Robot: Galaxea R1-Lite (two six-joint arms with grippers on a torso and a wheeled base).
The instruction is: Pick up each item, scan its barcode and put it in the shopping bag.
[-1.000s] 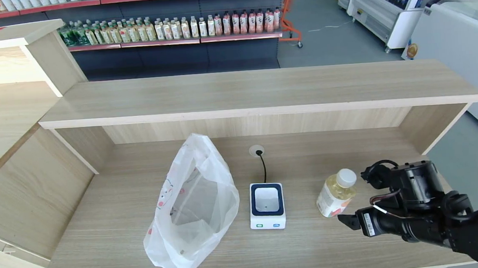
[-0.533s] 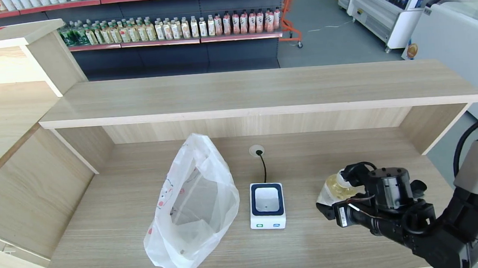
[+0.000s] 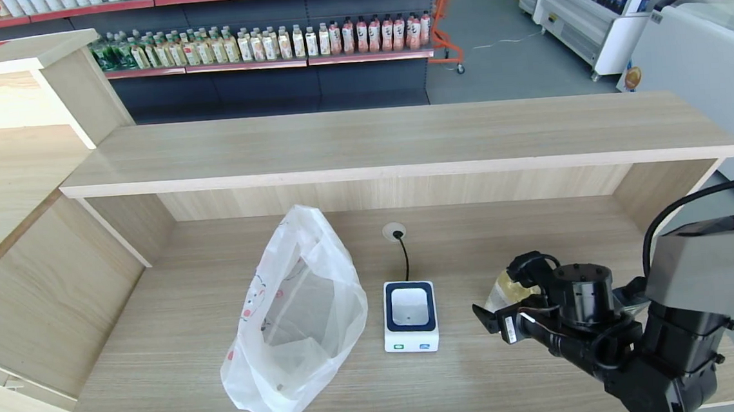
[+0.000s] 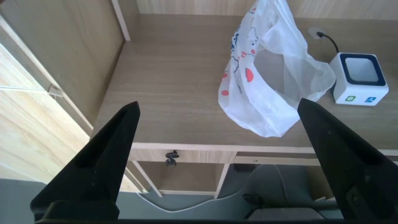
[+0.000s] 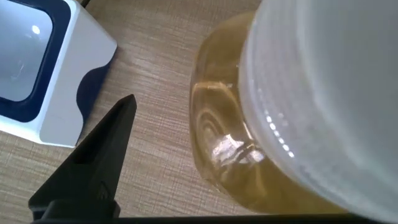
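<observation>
In the head view, the bag [image 3: 294,314] stood open on the tabletop [image 3: 157,350], just beside the scanner [image 3: 410,316] at its 9 o'clock. A cable [image 3: 403,255] ran from the scanner toward 12 o'clock into a hole in the tabletop. The bottle [image 3: 501,290] stood upright at the scanner's 3 o'clock, well apart from the bag and mostly hidden under the right arm [image 3: 667,346]. The right jaws sat at the bottle, with one finger [image 3: 488,319] showing on its 9 o'clock side, between bottle and scanner.

In the left wrist view, the left jaws were released, their two fingers [image 4: 102,162] spread wide and holding nothing, above the near edge of the tabletop [image 4: 168,106]. Beyond them lay the bag [image 4: 267,81], with the scanner [image 4: 360,78] just beside it.

In the right wrist view, the white cap [image 5: 323,81] and the pale yellow body of the bottle [image 5: 236,130] loomed close. One dark finger [image 5: 93,168] stood clear of the bottle, with bare tabletop [image 5: 161,74] between them, so the right jaws were released and not yet gripping. The other finger was hidden. A corner of the scanner [image 5: 37,68] lay near.
</observation>
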